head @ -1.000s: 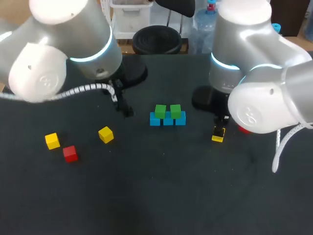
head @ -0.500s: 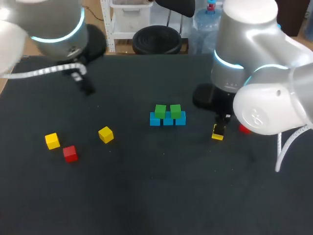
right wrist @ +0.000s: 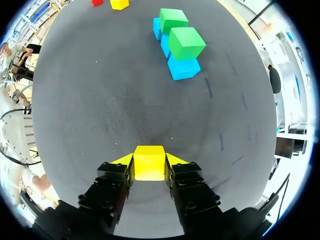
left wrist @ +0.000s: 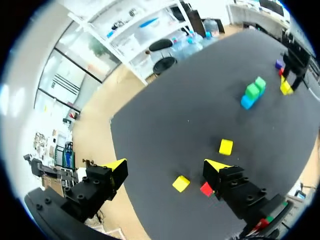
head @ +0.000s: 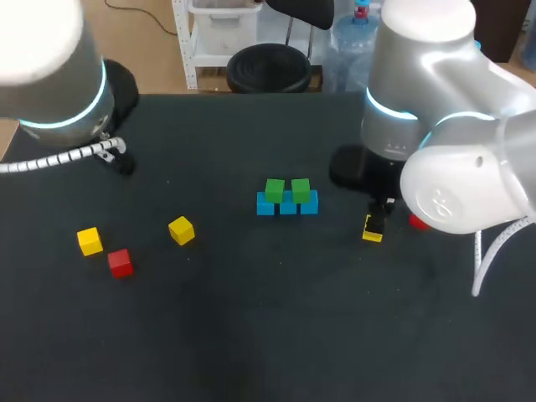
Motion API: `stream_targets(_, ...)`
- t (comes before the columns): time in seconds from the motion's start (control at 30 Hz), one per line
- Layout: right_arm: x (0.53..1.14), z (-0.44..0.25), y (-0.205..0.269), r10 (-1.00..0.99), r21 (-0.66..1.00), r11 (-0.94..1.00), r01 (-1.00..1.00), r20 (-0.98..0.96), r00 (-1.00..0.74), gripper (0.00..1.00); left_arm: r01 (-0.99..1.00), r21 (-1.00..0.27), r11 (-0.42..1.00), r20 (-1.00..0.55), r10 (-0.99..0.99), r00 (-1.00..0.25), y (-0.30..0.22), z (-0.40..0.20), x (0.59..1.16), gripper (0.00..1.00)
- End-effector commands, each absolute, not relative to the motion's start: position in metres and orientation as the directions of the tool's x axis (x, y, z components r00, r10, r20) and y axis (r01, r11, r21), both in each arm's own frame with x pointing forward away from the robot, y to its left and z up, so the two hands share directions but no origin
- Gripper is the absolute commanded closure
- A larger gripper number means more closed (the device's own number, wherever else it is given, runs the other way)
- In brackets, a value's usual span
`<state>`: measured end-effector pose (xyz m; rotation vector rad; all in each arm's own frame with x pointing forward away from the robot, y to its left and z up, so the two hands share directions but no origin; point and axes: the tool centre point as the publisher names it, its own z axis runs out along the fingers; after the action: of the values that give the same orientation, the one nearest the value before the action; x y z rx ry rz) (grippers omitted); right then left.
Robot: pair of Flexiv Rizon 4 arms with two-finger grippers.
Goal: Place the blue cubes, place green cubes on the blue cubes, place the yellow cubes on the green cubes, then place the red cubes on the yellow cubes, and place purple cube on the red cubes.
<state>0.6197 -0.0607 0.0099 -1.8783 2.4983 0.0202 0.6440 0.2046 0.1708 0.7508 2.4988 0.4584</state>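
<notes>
Left arm (head: 50,84) has pulled away, left pincer (left wrist: 166,163) gaping empty; right pincer (right wrist: 149,165) clamps yellow cube (right wrist: 149,159), green cubes (right wrist: 186,43) lying to the left of it.

All I have besides my work is the desk (head: 251,335), a flat, matte black top spread wide below me. Its far edge runs straight across the back, and one corner shows from my left wrist. Seen from my right wrist, a few short, faint streaks (right wrist: 208,88) mark its surface.
</notes>
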Motion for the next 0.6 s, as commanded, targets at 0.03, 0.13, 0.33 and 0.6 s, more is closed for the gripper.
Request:
stream_targets(0.03, 0.618, 0.011, -0.061, -0.960, -0.003, 0.281, -0.960, -0.020, -0.281, 1.00, 0.393, 0.438, 0.808, -0.438, 0.574, -0.692, 0.203, 0.175, 0.634, 0.00)
stream_targets(0.13, 0.617, 0.013, -0.060, -0.960, -0.006, 0.281, -0.960, -0.021, -0.280, 1.00, 0.450, 0.398, 0.799, -0.428, 0.596, -0.679, 0.187, 0.165, 0.640, 0.00)
stream_targets(0.33, 0.616, 0.017, -0.059, -0.960, -0.016, 0.278, -0.960, -0.025, -0.278, 1.00, 0.556, 0.358, 0.750, -0.389, 0.661, -0.641, 0.148, 0.134, 0.632, 0.00)
stream_targets(0.6, 0.614, 0.018, -0.060, -0.962, -0.011, 0.272, -0.962, -0.028, -0.272, 1.00, 0.468, 0.380, 0.798, -0.465, 0.602, -0.649, 0.137, 0.108, 0.609, 0.00)
